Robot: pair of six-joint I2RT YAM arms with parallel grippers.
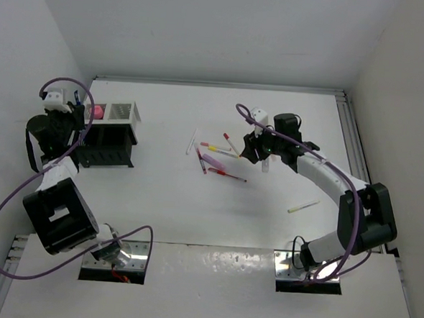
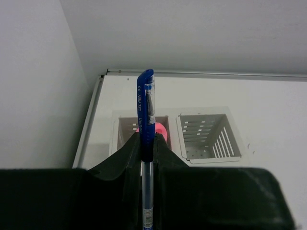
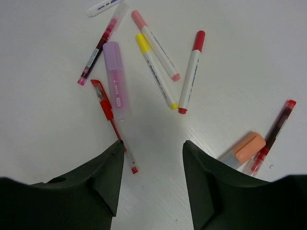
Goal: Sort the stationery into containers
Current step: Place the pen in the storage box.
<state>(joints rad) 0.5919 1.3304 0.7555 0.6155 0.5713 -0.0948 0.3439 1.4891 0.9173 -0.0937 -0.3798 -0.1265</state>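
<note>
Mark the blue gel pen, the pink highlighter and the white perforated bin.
blue gel pen (image 2: 144, 120): left wrist view, on its blue cap.
pink highlighter (image 3: 117, 81): right wrist view, middle of its body.
white perforated bin (image 2: 221, 143): left wrist view, on its slotted right wall.

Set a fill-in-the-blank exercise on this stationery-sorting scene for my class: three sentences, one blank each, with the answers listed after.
1. The left gripper is shut on a ____ gel pen.
2. The right gripper hovers over the loose pens with its jaws ____.
3. The compartment beside the white perforated bin holds a ____ piece.
Answers: blue; open; pink.
</note>
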